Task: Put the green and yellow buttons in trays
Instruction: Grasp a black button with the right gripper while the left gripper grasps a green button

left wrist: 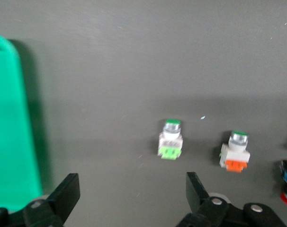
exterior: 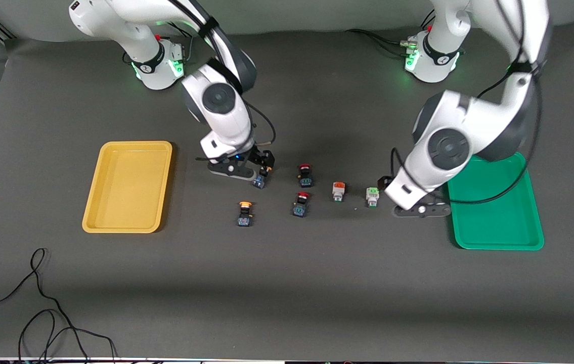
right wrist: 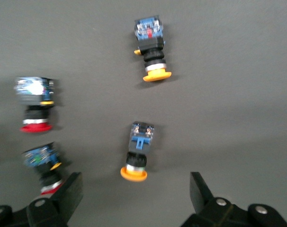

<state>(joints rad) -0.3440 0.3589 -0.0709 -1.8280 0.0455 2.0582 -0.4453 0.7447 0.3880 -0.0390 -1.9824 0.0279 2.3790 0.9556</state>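
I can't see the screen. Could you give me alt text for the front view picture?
Two white robot arms reach down over a dark table: the right hand over a yellow button, the left hand open beside a green button. Four more buttons lie between an empty yellow tray and a green tray.

mustard-yellow tray (exterior: 127, 187) | bright green tray (exterior: 499, 212) | two yellow-capped buttons (exterior: 245, 214), dark blue bodies | two red-capped buttons (exterior: 301, 204), dark | white button, green base (exterior: 372, 196) | white button, orange base (exterior: 338, 191) | dark grey table mat (exterior: 287, 293)
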